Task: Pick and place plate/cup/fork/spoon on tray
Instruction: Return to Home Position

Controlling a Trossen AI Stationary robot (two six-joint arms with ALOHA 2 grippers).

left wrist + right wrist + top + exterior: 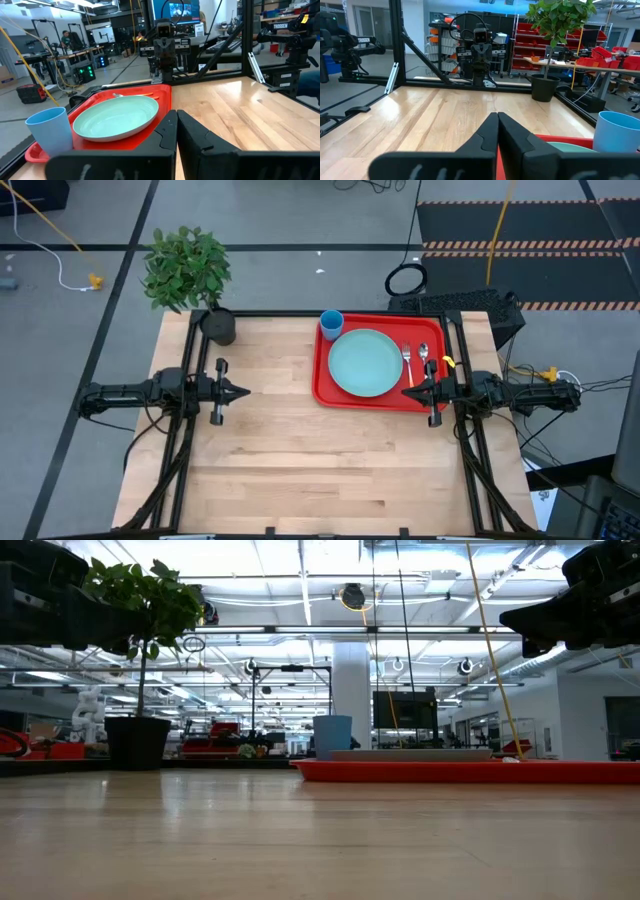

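From above, the tray (380, 365) sits far right on the tabletop (300, 450), holding plate (366, 363), cup (331, 324), fork (407, 361) and spoon (425, 356). Left tool (243, 391) and right tool (407, 392) are pinched closed, empty. The left wrist view shows "TROSSEN" lettering on equipment behind.

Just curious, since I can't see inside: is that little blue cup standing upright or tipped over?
Upright. The cup shows its round open mouth from above and stands on its base in the tray corner, beside the plate.

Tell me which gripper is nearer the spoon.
The right gripper: it hovers at the tray's edge, just beside the spoon. The left gripper waits across the table, beyond the plate.
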